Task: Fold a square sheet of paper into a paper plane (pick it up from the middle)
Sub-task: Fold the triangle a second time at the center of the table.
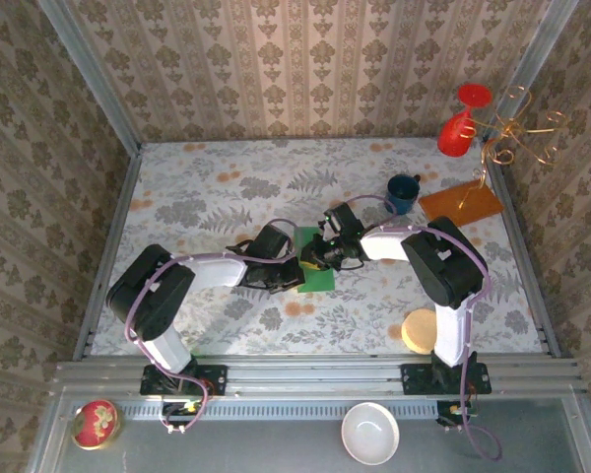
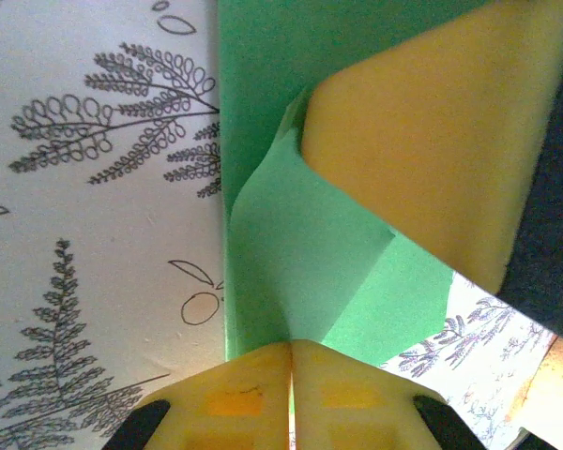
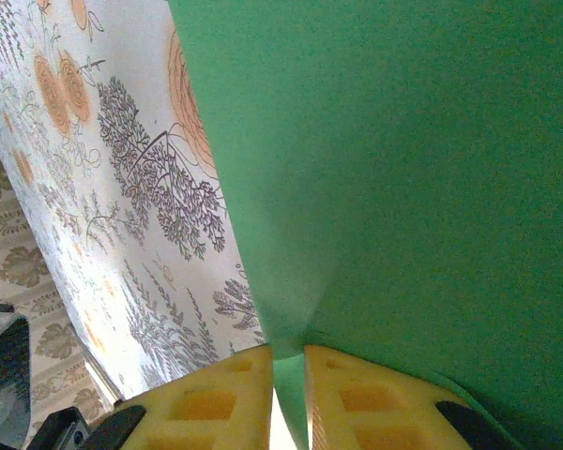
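Floral table (image 1: 227, 187): green paper (image 1: 322, 279), mug (image 1: 403, 194), board (image 1: 461, 204)

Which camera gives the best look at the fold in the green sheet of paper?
Left wrist: the square sheet of paper shows its raised flap and crease lines. Top external gives a small, partly covered green patch; right wrist gives smooth green paper at the right end effector.
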Motion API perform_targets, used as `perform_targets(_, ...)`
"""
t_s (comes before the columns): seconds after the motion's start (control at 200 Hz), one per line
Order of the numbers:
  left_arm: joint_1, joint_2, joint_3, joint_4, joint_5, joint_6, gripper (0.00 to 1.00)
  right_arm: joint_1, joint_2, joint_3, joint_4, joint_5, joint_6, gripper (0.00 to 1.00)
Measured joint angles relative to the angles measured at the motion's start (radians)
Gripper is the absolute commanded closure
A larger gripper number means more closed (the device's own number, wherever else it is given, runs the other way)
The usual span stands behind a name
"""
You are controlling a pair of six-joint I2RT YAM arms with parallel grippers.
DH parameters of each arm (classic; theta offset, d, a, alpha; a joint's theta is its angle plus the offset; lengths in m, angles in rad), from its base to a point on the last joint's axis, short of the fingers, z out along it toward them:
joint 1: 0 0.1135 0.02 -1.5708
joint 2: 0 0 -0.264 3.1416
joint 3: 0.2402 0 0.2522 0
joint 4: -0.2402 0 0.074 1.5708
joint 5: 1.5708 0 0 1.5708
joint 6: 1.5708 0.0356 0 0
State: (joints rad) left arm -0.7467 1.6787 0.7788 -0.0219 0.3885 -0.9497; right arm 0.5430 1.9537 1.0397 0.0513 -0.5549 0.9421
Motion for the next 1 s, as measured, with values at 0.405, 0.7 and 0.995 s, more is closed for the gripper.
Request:
perform_targets(0.405, 0.0, 0.007, 0.0, -0.011, -0.001, 0.0, 0.91, 0.0, 0.006, 0.0, -0.007, 0.0, -0.004, 0.83)
perform_targets(0.7, 0.0, -0.003, 0.004, -0.037, -0.005, 0.003, 0.9, 0.0, 0.009, 0.0, -0.009, 0.0, -0.015, 0.84)
perform_targets(0.995, -0.005, -0.021, 0.043, -0.053, -0.013, 0.011, 0.91, -0.002, 0.013, 0.001, -0.01, 0.0, -0.015, 0.9)
